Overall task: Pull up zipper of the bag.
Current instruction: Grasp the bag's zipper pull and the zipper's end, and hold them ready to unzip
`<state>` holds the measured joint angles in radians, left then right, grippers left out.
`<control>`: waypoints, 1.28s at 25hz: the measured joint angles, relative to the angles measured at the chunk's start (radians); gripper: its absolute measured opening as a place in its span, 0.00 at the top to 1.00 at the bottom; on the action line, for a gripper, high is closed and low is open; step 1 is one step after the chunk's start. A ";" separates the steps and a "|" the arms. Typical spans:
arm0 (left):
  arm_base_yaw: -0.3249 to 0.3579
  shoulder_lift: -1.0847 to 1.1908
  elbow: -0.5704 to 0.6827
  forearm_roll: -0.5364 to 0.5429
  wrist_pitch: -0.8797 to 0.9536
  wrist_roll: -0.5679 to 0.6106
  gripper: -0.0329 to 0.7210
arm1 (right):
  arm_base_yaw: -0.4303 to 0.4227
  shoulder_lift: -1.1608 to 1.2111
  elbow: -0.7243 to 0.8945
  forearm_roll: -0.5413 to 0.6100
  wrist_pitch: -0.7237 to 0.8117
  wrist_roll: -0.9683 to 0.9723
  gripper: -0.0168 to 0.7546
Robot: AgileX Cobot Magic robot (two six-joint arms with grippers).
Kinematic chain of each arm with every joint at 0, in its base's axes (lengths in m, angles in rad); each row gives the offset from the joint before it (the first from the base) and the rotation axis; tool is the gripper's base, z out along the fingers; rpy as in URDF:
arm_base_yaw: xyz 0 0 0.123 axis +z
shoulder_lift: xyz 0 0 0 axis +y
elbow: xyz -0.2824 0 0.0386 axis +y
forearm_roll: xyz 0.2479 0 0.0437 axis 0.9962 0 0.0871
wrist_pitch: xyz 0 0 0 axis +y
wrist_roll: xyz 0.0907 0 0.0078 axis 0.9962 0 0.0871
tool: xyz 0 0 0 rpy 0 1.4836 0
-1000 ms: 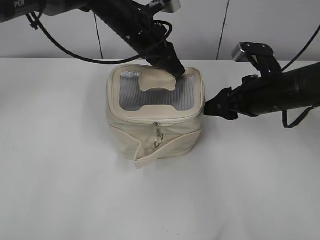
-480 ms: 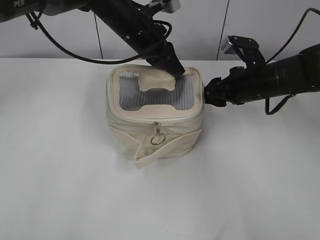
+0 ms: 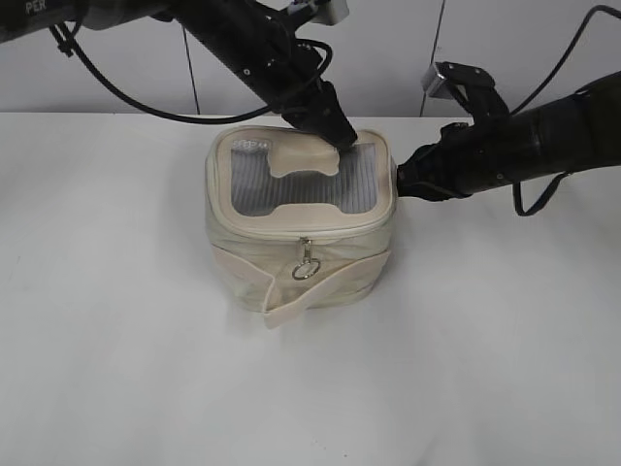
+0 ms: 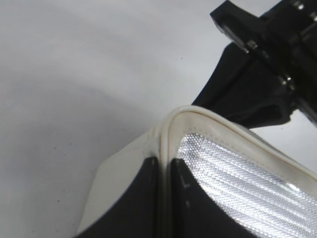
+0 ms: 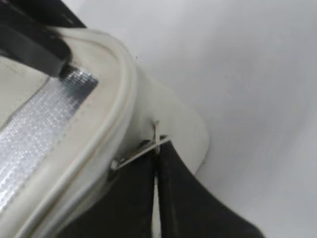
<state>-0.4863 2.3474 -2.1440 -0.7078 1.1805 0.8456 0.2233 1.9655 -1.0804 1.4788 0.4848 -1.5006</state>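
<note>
- On the white table, near its middle, I see the bag standing upright with its lid facing up; grey mesh window and bone-shaped patch visible on the lid.
- Zipper runs round the lid edge. On the front face one slider sits at the middle of the track, and its round ring pull hangs down just above the flat strap that crosses the bag's side.
- Left gripper reaches in from the upper left and presses down at the far right part of the lid, beside the bone patch.
- Left wrist view: its two black fingers are nearly closed, with the raised lid rim pinched in the narrow gap between them. I read this as a grip on the bag's lid edge.
- Right gripper comes in from the right and meets the bag's right upper corner, touching the side just below the lid.
- Right wrist view: its fingers are almost together, and a thin metal ring pull of a second slider lies across the fingertips at the gap. The wire appears caught between the tips, but I cannot tell for certain that it is firmly clamped.
- Right-side slider sits at the lid edge, at the bag's corner.
</note>
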 joint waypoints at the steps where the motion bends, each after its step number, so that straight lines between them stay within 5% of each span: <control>1: 0.000 0.000 0.000 0.000 0.000 0.000 0.91 | 0.000 -0.012 0.006 -0.033 -0.002 0.030 0.97; 6: 0.000 0.000 0.000 0.001 -0.001 0.000 0.91 | -0.005 -0.089 0.089 -0.197 -0.040 0.165 0.97; 21: -0.011 0.000 0.000 -0.006 0.014 -0.003 0.91 | -0.006 -0.264 0.290 -0.183 -0.026 0.187 0.97; 32: -0.014 -0.002 0.000 0.024 -0.012 -0.124 0.91 | 0.036 -0.362 0.304 -0.277 0.101 0.240 0.97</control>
<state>-0.5000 2.3451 -2.1440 -0.6842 1.1686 0.7220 0.2592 1.6034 -0.7761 1.2021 0.5857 -1.2607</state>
